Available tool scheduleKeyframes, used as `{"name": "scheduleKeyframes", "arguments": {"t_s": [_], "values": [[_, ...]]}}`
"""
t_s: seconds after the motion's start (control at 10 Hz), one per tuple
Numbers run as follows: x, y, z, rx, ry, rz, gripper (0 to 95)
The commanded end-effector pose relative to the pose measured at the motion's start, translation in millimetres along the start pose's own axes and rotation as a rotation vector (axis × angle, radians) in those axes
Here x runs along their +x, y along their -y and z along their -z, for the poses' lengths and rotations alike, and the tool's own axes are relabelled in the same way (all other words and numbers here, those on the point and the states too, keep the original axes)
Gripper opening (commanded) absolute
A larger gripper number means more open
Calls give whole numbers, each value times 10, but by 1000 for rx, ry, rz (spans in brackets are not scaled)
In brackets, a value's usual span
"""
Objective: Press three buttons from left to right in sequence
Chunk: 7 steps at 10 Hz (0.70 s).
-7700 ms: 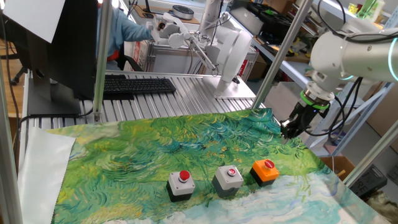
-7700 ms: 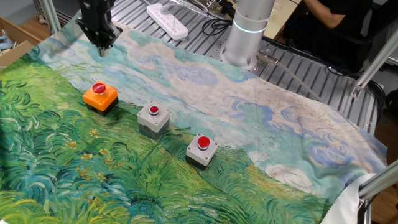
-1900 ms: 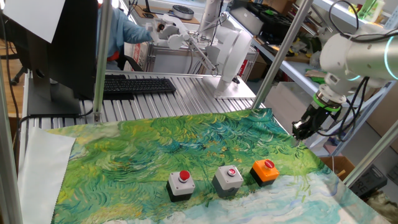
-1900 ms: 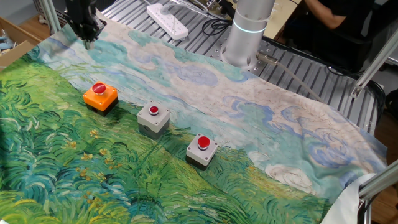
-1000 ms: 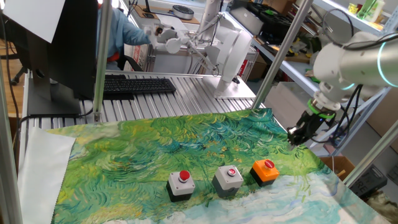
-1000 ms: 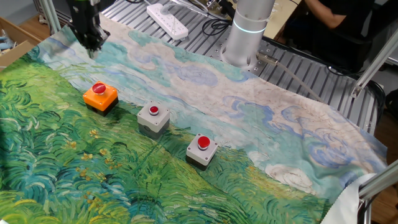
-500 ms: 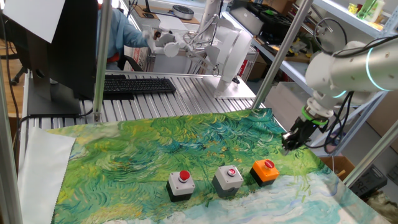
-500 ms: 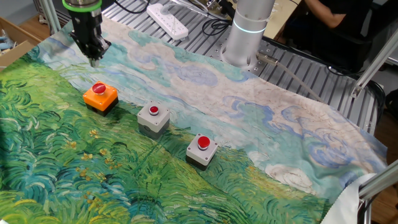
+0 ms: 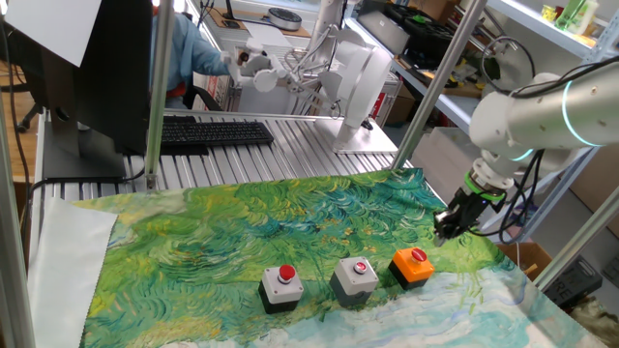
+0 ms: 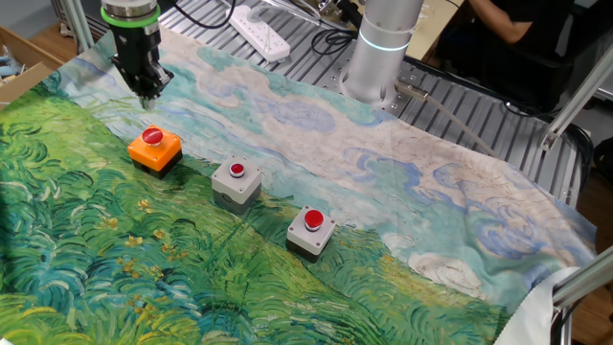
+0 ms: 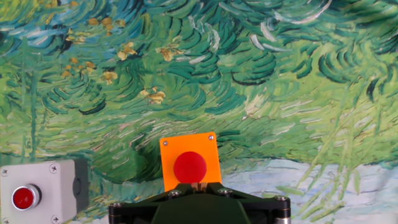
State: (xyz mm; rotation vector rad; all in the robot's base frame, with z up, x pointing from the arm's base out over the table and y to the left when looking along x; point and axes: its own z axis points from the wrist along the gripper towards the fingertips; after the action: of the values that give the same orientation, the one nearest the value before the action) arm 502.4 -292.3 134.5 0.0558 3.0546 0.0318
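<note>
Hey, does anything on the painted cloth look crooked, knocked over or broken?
Nothing stands out. The three buttons sit upright in a row on the painted cloth, caps intact, and the pincer hangs above the orange one.

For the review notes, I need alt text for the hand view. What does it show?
Looking straight down, an orange button with a round red cap sits just ahead of the shut pincer, on a green and blue painted cloth. A grey button lies at lower left.
</note>
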Motion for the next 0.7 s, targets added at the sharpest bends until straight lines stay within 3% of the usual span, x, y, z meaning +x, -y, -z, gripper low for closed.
{"name": "scheduleKeyframes", "arguments": {"t_s": [0.1,0.7], "values": [[2,-6,-16,-3,1,-2,0],[-80,-53,-130,-5,1,-12,0]]}}
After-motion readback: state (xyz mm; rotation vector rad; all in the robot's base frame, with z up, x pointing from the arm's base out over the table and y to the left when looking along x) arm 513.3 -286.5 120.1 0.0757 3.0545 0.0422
